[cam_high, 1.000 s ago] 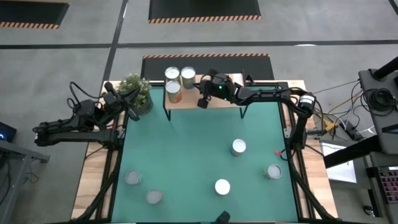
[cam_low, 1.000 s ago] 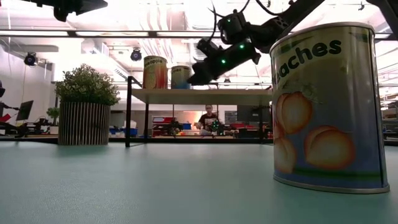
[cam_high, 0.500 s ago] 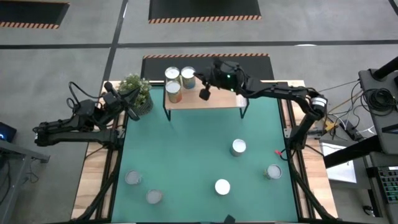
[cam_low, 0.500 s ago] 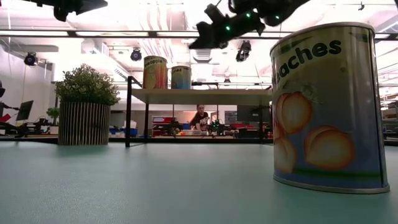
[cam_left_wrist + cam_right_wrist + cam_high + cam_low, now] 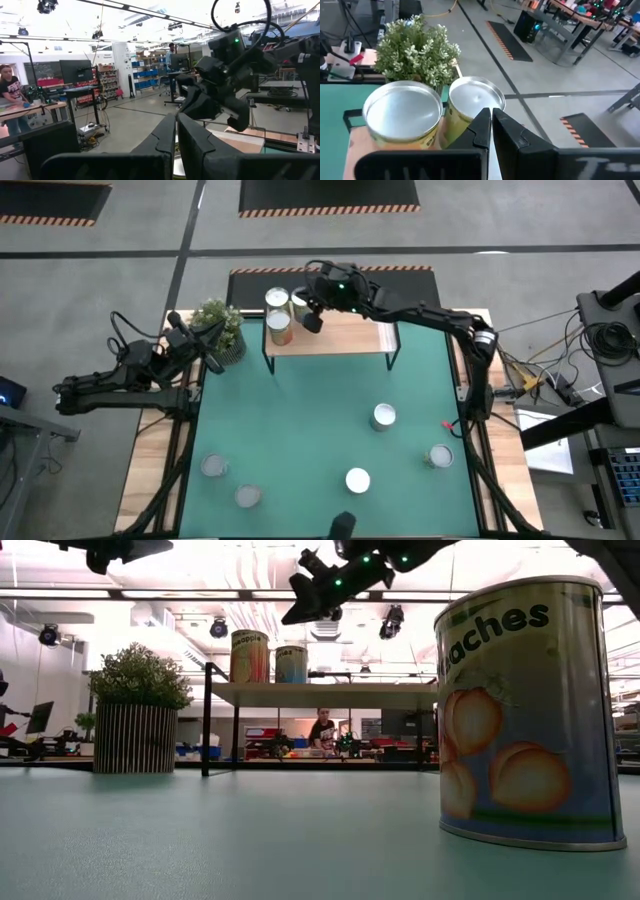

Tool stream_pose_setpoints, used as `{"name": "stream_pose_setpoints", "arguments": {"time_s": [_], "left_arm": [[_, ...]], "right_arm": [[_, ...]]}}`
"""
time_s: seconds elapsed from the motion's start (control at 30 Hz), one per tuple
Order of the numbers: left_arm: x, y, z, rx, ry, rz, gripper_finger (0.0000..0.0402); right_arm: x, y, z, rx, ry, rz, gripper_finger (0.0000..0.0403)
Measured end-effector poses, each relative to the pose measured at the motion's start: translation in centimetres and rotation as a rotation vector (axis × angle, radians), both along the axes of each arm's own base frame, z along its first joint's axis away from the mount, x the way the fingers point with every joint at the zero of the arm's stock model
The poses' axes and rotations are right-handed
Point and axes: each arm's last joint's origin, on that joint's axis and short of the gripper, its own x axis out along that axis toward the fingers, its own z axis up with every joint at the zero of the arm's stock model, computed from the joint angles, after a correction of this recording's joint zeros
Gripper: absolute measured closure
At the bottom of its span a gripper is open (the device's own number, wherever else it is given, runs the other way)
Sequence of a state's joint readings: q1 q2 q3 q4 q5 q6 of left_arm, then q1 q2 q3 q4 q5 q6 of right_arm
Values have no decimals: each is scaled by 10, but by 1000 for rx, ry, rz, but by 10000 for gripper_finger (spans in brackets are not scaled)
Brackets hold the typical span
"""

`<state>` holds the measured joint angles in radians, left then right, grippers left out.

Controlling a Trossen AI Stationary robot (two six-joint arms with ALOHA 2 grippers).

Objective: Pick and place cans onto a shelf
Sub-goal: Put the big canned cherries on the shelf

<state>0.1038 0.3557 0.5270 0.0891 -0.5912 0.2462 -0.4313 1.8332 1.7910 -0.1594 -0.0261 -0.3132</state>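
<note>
The shelf (image 5: 350, 335), a light-wood board on black legs, stands at the table's far edge. Three cans (image 5: 280, 328) stand upright on its left end; the right wrist view shows two silvery tops (image 5: 402, 115) (image 5: 475, 95). Several more cans (image 5: 384, 416) stand on the green table, one of them a peach can (image 5: 525, 710) close to the low camera. My right gripper (image 5: 312, 323) hangs shut and empty well above the shelf (image 5: 330, 693), over the cans there (image 5: 250, 655). My left gripper (image 5: 212, 362) waits shut by the table's left edge.
A potted green plant (image 5: 218, 330) stands on the table just left of the shelf, next to my left gripper. The loose cans sit in the near half of the table (image 5: 300, 430), at left (image 5: 214, 467) and right (image 5: 440, 456). A person sits in the room beyond.
My right gripper has risen well clear of the shelf top and gone toward the table's left edge, from over the shelf's middle to over the cans at its left end. It has stayed shut and empty. The cans have not moved.
</note>
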Motion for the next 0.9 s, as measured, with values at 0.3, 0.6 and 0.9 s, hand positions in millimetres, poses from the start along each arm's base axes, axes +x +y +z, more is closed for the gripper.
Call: {"name": "stream_pose_setpoints", "arguments": {"time_s": [0.3,0.6,0.9], "left_arm": [[0,0,0,0,0,0,400],[0,0,0,0,-1,0,400],[0,0,0,0,-1,0,400]], "right_arm": [[9,-14,-12,10,76,-13,394],[13,-17,-31,-23,156,11,394],[2,-12,-23,-66,236,40,394]]}}
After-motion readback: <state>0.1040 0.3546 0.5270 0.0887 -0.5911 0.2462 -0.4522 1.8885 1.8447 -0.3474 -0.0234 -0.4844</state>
